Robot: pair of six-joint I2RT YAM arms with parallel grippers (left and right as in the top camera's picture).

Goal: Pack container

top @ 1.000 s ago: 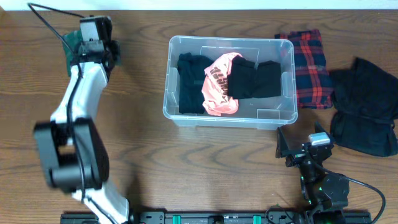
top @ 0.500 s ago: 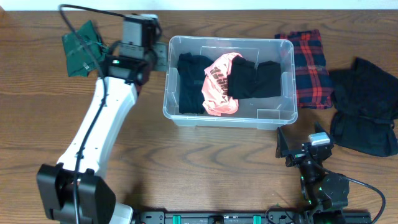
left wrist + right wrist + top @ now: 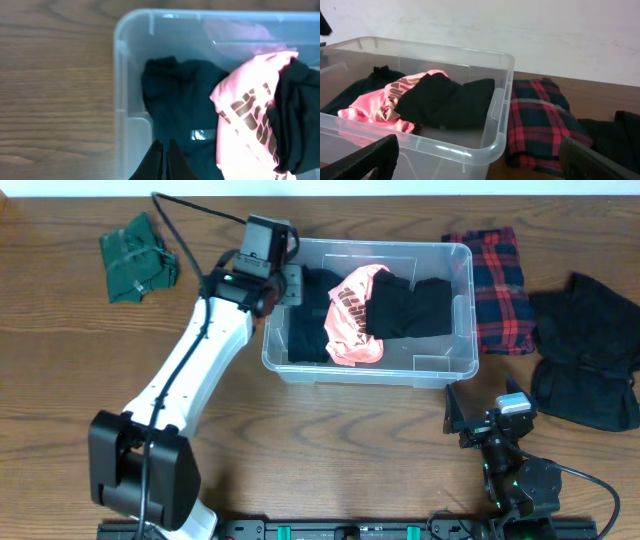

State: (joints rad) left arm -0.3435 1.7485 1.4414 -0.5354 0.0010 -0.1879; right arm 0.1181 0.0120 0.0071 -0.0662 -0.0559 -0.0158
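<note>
The clear plastic container (image 3: 437, 372) stands at the middle back of the table. It holds a dark garment (image 3: 305, 315) at its left end, a pink garment (image 3: 350, 315) in the middle and a black garment (image 3: 410, 308) to the right. My left gripper (image 3: 291, 283) is shut and empty over the container's left end; the left wrist view shows its closed fingers (image 3: 163, 150) above the dark garment (image 3: 185, 100), beside the rim (image 3: 120, 75). My right gripper (image 3: 488, 416) is open and empty near the front, facing the container (image 3: 505, 65).
A green garment (image 3: 138, 258) lies at the back left. A red plaid garment (image 3: 493, 275) lies just right of the container, and a large black garment (image 3: 585, 350) lies at the far right. The plaid (image 3: 540, 120) also shows in the right wrist view.
My left arm has swung right from the green garment to the container's left end. The green garment stayed on the table. The right arm has not moved.
</note>
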